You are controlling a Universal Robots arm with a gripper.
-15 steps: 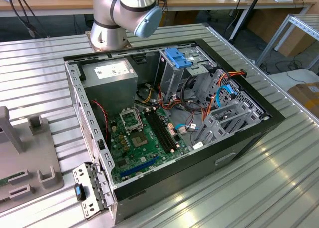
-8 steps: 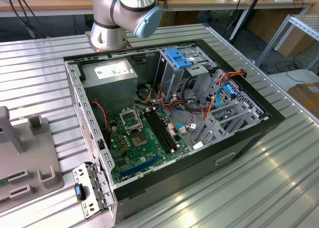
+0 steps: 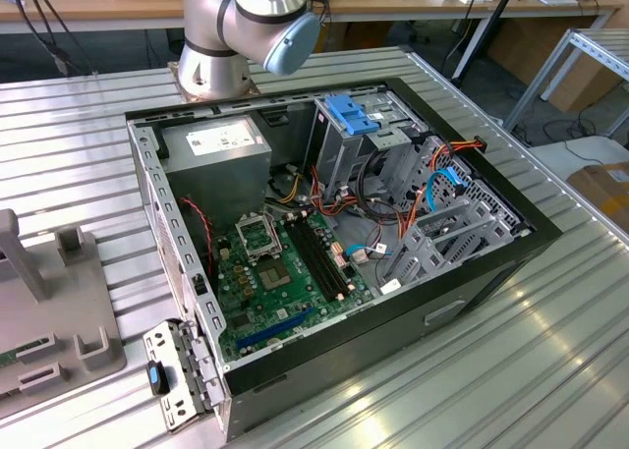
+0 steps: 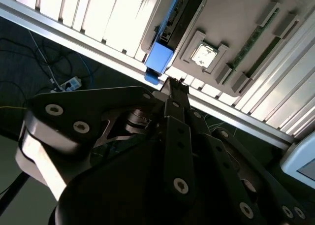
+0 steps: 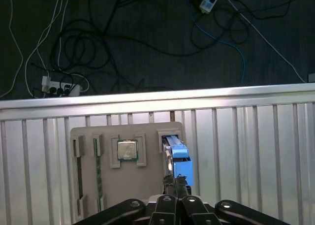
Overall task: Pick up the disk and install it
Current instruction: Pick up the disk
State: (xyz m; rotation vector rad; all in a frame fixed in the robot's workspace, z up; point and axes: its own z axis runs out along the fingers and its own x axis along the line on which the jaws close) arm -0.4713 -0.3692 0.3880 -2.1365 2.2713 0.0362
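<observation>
The disk (image 5: 178, 153) stands on edge in a slot of a grey holder (image 5: 142, 185), its bright blue carrier facing up. In the second wrist view the blue end of the disk (image 4: 158, 57) shows at the holder's edge. My gripper (image 5: 176, 184) hangs over the near end of the disk, its black fingers drawn together with nothing between them. In the second wrist view the gripper (image 4: 173, 87) has its tips just beside the blue carrier end. The open computer case (image 3: 472, 292) lies on the ribbed metal table in the exterior view.
A processor chip (image 5: 127, 149) and a memory stick (image 5: 97, 168) also sit in the holder. Cables and power strips (image 5: 59, 87) lie on the floor past the table edge. Inside the case are a power supply (image 3: 221, 144), a motherboard (image 3: 285, 272) and metal drive cages (image 3: 432, 238).
</observation>
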